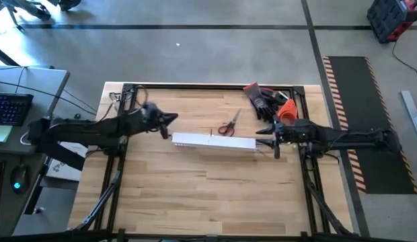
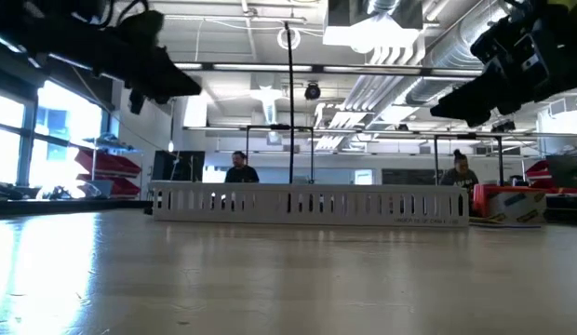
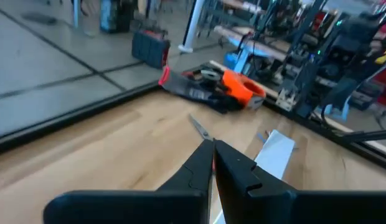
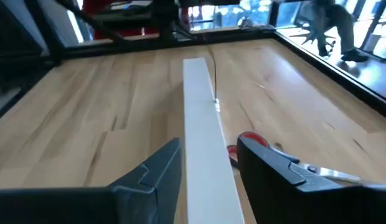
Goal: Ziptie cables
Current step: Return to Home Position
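The right gripper (image 4: 208, 144) hangs with its two fingers spread and nothing between them. It is clear of the table, and the near end of the white duct (image 4: 202, 124) lies just ahead of and below it. From there the duct runs straight away from this gripper across the wooden table (image 1: 195, 195), with its lid on. Red-handled scissors (image 1: 227, 126) lie just beside the duct's middle, and dark gloves (image 1: 262, 101) and an orange object (image 1: 287, 111) are heaped off to the gripper's side near the table edge.

The left gripper (image 3: 213, 146) is pinched tight on nothing, its tips pressed together. It is raised off the table beyond the duct's far end, near it but not touching.

The cables are not in plain sight, but for thin ends sticking out at the duct's near end. I judge that they lie inside the closed duct, where the low view shows some slots near the middle darker than the rest.

By these pictures the job itself looks not yet finished: the bundle is stowed, the lid is shut and neither gripper holds anything, but a zip tie's long tail still stands up at the duct's middle. What seems left is to pull tight or cut that tail, and then for both arms to draw back to rest.
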Robot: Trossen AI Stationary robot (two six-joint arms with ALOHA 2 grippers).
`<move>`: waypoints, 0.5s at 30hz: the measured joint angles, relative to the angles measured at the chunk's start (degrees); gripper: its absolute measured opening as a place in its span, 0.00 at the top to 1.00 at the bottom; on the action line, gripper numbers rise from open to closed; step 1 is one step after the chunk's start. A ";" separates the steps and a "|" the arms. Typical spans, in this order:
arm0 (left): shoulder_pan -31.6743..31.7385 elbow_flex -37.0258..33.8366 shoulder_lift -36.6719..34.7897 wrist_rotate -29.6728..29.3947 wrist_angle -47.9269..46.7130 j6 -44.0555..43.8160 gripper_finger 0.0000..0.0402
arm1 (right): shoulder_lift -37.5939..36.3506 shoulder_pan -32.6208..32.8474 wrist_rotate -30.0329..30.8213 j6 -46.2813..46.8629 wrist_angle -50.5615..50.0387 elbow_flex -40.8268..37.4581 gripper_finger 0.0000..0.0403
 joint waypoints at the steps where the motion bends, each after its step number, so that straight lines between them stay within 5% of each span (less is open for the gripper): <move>1: 0.16 -1.45 -2.36 -0.15 -0.02 0.31 1.00 | -1.02 -0.39 -0.44 0.53 0.64 -0.98 0.66; 15: -8.81 -17.65 -26.01 -1.58 3.16 3.97 1.00 | -11.30 -2.09 -6.24 5.05 6.93 -9.62 0.67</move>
